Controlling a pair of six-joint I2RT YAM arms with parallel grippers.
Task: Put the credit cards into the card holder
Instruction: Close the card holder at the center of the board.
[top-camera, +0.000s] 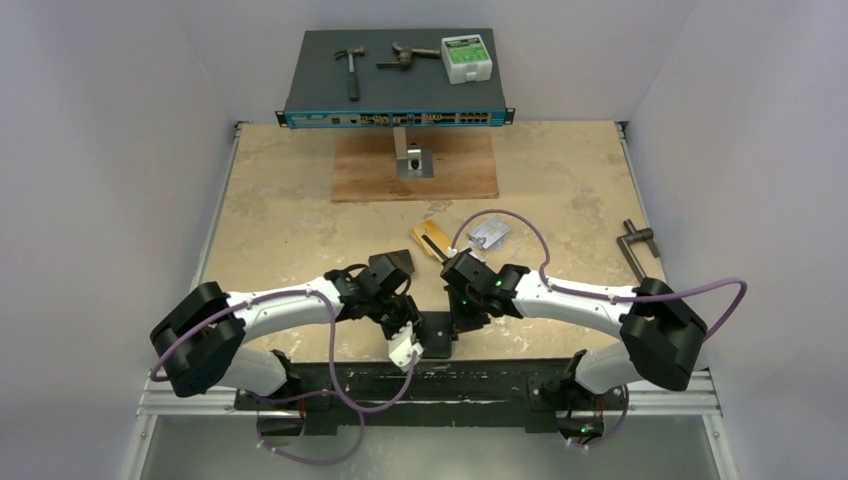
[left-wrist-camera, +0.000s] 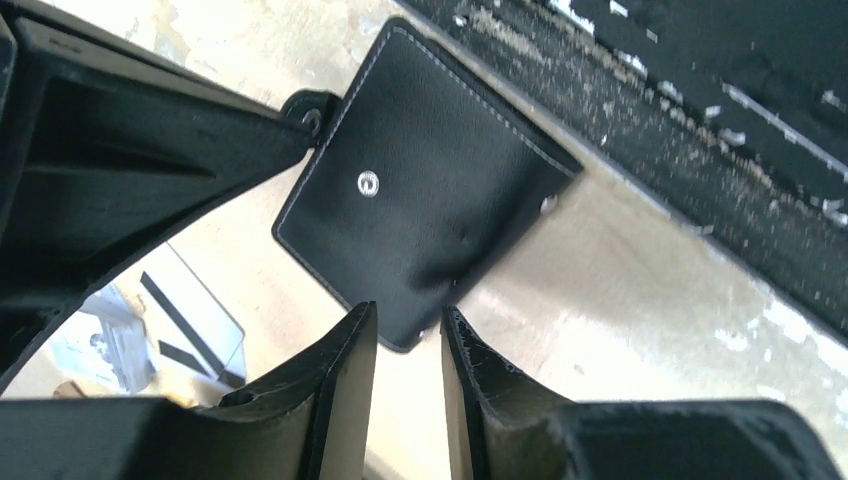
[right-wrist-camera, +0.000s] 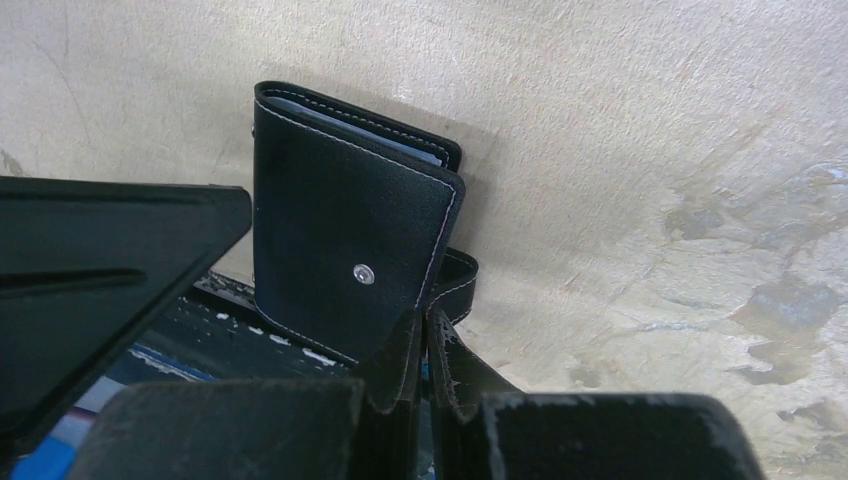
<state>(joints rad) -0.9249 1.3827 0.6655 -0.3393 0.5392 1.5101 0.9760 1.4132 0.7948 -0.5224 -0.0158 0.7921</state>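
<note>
The card holder (top-camera: 437, 338) is a black folding wallet with a snap stud, at the table's near edge between both grippers. My right gripper (right-wrist-camera: 425, 325) is shut on the edge of the card holder's (right-wrist-camera: 340, 240) front flap, next to its snap tab (right-wrist-camera: 462, 282). My left gripper (left-wrist-camera: 405, 315) is open a narrow gap, its tips at a corner of the card holder (left-wrist-camera: 430, 190) and holding nothing. A gold-orange card (top-camera: 432, 238) and a silver-grey card (top-camera: 490, 234) lie mid-table. A white-silver card with a dark stripe (left-wrist-camera: 185, 320) lies beside the gold-orange card.
A network switch (top-camera: 395, 118) at the back carries a hammer (top-camera: 351, 70), another tool and a green-white box (top-camera: 466, 57). A wooden board (top-camera: 415, 172) with a metal bracket lies before it. A metal handle (top-camera: 636, 247) lies at the right. The black base rail (left-wrist-camera: 700, 110) runs along the near edge.
</note>
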